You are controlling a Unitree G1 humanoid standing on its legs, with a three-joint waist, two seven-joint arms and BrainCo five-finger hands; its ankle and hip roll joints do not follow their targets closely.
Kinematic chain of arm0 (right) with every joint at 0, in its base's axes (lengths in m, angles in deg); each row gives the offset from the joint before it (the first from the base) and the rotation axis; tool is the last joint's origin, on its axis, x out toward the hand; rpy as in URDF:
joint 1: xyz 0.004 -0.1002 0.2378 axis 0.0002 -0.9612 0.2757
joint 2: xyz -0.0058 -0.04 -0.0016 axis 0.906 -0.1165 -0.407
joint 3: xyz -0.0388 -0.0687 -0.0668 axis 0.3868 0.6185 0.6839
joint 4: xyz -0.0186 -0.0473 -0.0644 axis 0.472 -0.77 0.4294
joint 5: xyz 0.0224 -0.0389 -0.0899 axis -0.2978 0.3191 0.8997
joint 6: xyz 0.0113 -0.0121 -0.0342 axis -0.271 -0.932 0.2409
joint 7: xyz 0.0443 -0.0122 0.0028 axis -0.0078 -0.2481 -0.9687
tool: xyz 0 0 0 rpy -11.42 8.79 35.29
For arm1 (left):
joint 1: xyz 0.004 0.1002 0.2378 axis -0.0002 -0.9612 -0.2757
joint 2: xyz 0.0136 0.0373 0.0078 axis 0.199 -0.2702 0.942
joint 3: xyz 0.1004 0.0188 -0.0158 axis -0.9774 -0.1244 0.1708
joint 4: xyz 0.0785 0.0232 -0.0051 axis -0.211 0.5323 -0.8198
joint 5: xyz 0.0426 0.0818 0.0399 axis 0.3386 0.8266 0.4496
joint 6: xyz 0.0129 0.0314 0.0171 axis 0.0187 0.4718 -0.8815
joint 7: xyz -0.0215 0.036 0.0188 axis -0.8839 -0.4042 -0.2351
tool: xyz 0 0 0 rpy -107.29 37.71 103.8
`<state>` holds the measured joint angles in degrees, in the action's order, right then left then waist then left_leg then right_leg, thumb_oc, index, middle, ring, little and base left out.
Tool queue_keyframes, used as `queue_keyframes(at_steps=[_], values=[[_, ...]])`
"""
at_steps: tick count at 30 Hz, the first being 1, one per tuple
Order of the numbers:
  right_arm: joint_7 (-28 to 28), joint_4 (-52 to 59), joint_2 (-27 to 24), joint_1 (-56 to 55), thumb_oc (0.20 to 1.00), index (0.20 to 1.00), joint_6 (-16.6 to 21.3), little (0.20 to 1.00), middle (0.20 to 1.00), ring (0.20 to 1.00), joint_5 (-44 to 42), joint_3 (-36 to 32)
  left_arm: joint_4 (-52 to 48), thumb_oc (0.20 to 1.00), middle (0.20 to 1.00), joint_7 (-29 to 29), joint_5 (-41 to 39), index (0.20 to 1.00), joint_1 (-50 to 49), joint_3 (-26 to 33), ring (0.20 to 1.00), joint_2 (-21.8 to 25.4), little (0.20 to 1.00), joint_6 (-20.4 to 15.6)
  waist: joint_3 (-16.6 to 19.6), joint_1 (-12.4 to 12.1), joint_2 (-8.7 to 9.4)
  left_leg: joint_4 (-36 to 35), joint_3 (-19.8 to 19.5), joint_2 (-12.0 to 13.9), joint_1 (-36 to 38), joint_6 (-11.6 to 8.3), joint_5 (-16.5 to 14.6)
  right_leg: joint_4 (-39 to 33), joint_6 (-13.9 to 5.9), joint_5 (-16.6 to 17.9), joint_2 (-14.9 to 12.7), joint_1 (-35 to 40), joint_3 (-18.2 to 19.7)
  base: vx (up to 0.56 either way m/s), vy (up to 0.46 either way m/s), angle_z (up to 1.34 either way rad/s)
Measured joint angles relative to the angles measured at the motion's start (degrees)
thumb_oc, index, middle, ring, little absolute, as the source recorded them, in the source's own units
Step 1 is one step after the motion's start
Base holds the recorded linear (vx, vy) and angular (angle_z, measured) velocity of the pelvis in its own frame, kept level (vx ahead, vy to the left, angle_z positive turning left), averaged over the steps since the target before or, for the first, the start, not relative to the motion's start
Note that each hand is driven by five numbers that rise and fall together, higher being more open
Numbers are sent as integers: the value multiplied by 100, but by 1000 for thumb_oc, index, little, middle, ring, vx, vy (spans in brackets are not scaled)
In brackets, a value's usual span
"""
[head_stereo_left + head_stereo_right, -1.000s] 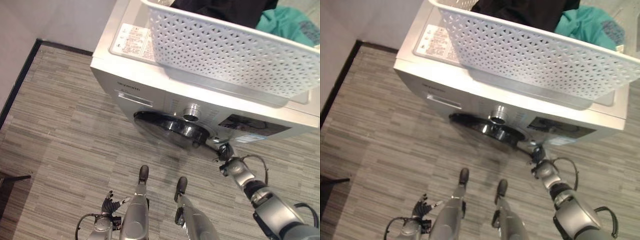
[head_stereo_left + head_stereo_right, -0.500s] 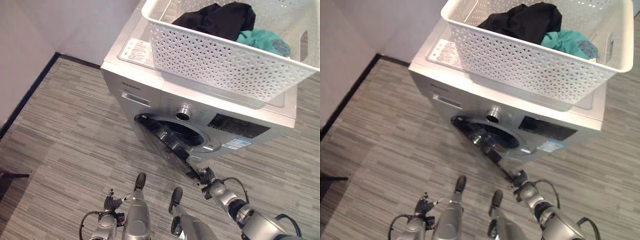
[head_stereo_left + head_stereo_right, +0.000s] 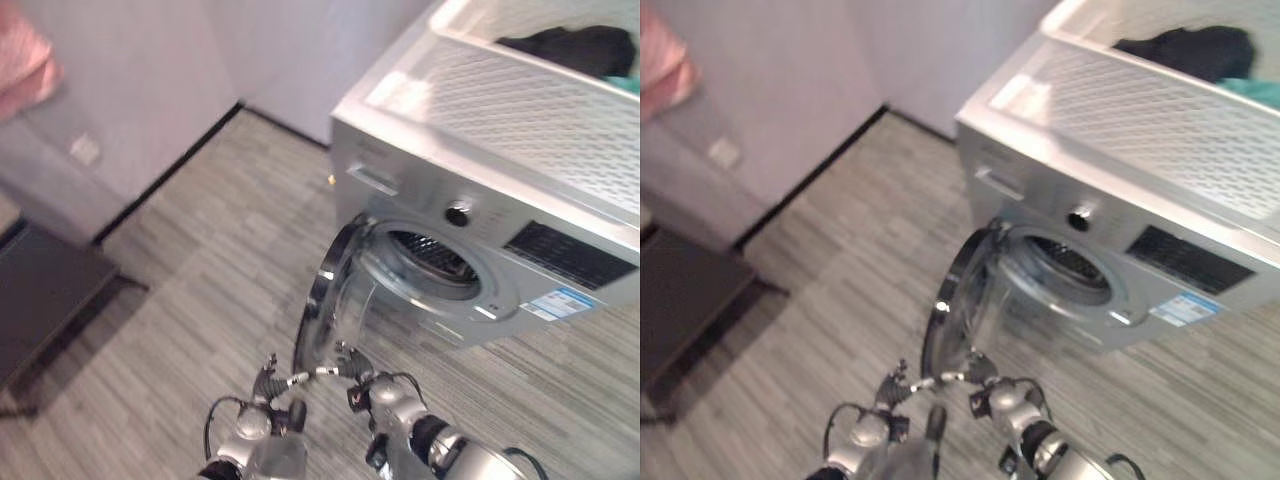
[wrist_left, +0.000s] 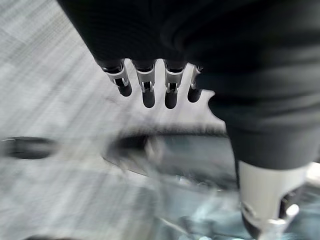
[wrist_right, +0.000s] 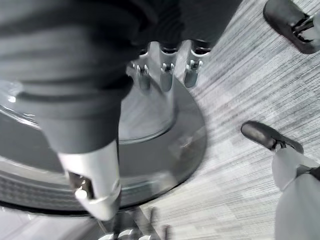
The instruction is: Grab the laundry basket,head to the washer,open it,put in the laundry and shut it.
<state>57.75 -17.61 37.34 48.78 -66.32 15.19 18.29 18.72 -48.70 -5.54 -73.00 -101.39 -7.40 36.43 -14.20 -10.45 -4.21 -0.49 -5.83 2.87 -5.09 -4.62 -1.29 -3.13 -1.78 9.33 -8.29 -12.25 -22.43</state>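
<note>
Door (image 3: 335, 300) now swung wide; right hand (image 3: 362, 384) at its edge, left hand (image 4: 150, 85) relaxed, fingers straight. Right's grip: can't tell. Basket (image 3: 560, 110) atop washer (image 3: 440, 180); load next.

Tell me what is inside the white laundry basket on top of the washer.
The white laundry basket on the washer holds a black garment and the edge of a teal one. The basket's wall hides whatever lies lower down.

Even indoor light; all views motion-blurred, wrist views worst.
</note>
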Motion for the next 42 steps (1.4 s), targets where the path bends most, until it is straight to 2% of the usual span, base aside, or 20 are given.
queue_keyframes(at_steps=[4,6,8,9,11,12,13,15,18,19,22,25,27,28,29,33,34,35,41,42], values=[[-43,-234,24,-38,1000,1000,9,1000,1000,1000,378,-474,-3118,1000,1000,-233,89,1000,-580,193,1000,1785,1000,51,-18,-185,-31,-60,100,-266,2,164,115,-35,-114,83,-239,-30,197,12,13,1],[-60,-391,-103,-174,1000,1000,-38,1000,1000,1000,540,-575,-3618,1000,1000,-332,231,1000,-456,629,1000,2070,1000,-76,-8,-204,-76,-57,105,-352,68,172,113,-76,-164,221,-317,32,278,76,-6,3],[-116,-635,-141,-327,1000,1000,-35,1000,1000,1000,852,-912,-5128,1000,1000,-618,305,1000,-577,968,1000,2932,1000,0,-5,-220,-32,-97,186,-355,116,189,98,-156,-195,326,-298,56,358,84,-29,-12],[-107,-755,-235,-398,1000,1000,-53,1000,1000,1000,939,-972,-5618,1000,1000,-740,398,1000,-518,1093,1000,3189,1000,-80,-13,-222,-56,-99,191,-352,133,189,98,-183,-191,348,-291,88,356,124,-52,-13],[-133,-988,-478,-606,1000,1000,-175,1000,1000,1000,1195,-1077,-6159,1000,1000,-1176,189,1000,-321,1342,1000,2933,1000,-244,-6,-173,-125,-205,239,-320,354,187,97,-185,-197,365,-241,245,402,146,-24,-24],[-228,-1046,-809,-670,1000,1000,-264,1000,1000,1000,1384,-1310,-5725,1000,1000,-1936,-823,1000,358,511,1000,2406,1000,-92,34,156,-85,-278,348,-195,603,146,17,-188,-194,285,-104,392,502,119,37,-28],[-234,-1037,-847,-687,1000,1000,-265,1000,1000,1000,1385,-1314,-5561,1000,1000,-2068,-967,1000,437,338,1000,2362,1000,-25,37,288,-67,-294,349,-182,600,141,1,-189,-194,277,-45,365,505,111,59,-36],[-359,-1091,-949,-693,1000,1000,-263,1000,1000,1000,1506,-1467,-4383,1000,1000,-2493,-1420,1000,1154,-920,1000,2062,1000,216,110,446,11,-390,568,-149,652,151,-11,-187,-197,276,50,226,801,48,46,-48],[-429,-1109,-978,-620,1000,1000,-253,1000,1000,1000,1645,-1544,-2771,1000,1000,-2939,-1830,1000,1811,-1949,1000,1477,1000,613,166,958,123,-441,765,-138,626,153,-28,-203,-210,252,53,88,949,13,44,-43],[-471,-1134,-1033,-548,1000,1000,-283,1000,1000,1000,1751,-1542,-2169,1000,1000,-3168,-2123,1000,2070,-2294,1000,1231,1000,908,209,1294,224,-464,891,-143,572,155,-25,-187,-183,298,87,-49,1085,-10,61,-38],[-510,-1112,-1364,-537,1000,1000,-279,1000,1000,1000,1889,-1556,-1311,1000,1000,-3859,-2487,1000,2957,-3159,1000,1177,1000,1280,244,1682,289,-469,1032,-125,399,164,-31,-187,-122,373,128,-295,1215,-46,21,-35],[-485,-1112,-1715,-579,1000,1000,-303,1000,1000,1000,1872,-1567,-832,1000,1000,-3943,-2389,1000,3235,-3093,1000,1132,1000,1180,245,1762,286,-471,1104,-65,251,160,-32,-185,-72,420,210,-479,1267,-38,0,-11],[-483,-1096,-1809,-541,1000,1000,-291,1000,1000,1000,1828,-1567,328,1000,1000,-3928,-1802,1000,3565,-3096,1000,812,1000,1075,248,1761,299,-471,1086,-30,111,135,-15,-186,-64,424,238,-609,1256,-33,4,1],[-484,-994,-1834,-505,1000,1000,-270,1000,1000,1000,1818,-1565,1751,1000,1000,-3788,-980,1000,3733,-2705,1000,365,1000,1015,240,1806,320,-472,1105,-19,-12,114,-1,-185,-67,422,252,-743,1271,-38,5,-6],[-490,-948,-1826,-460,1000,1000,-263,1000,1000,1000,1813,-1562,2378,1000,1000,-3698,-547,1000,3787,-2452,1000,199,1000,1006,225,1856,342,-472,1111,-15,-56,107,4,-185,-67,422,259,-795,1279,-43,-2,-7],[-489,-870,-1733,-315,1000,1000,-238,1000,1000,1000,1581,-1564,4032,1000,1000,-3058,1402,1000,4024,-1594,1000,82,1000,951,88,1974,548,-471,1130,35,-114,73,25,-186,3,455,320,-865,1286,-59,-31,-3],[-476,-883,-1674,-257,1000,1000,-233,1000,1000,1000,1558,-1565,4373,1000,1000,-2775,1789,1000,4210,-1417,1000,173,1000,1069,16,1978,666,-472,1121,51,-128,50,41,-186,13,458,340,-875,1281,-88,-61,2],[-453,-809,-1576,-217,1000,1000,-202,1000,1000,1000,1382,-1566,4462,1000,1000,-2574,2226,1000,4513,-1135,1000,618,1000,1024,-73,1992,880,-471,1109,80,-244,2,75,-187,38,465,373,-989,1282,-72,-53,7],[-324,325,-1435,-427,1000,1000,22,1000,1000,1000,1065,-1559,4461,1000,1000,-2087,2250,1000,4971,-228,1000,1091,1000,1036,-275,2116,1173,-471,1140,159,-514,-94,135,-186,110,521,451,-1276,1293,-48,-46,-3],[-301,541,-1446,-436,1000,1000,69,1000,1000,1000,1027,-1531,4368,1000,1000,-1712,2243,1000,5227,-414,1000,1239,1000,1066,-451,2109,1197,-464,1084,175,-664,-139,177,-184,153,554,453,-1393,1235,-29,-63,13]])
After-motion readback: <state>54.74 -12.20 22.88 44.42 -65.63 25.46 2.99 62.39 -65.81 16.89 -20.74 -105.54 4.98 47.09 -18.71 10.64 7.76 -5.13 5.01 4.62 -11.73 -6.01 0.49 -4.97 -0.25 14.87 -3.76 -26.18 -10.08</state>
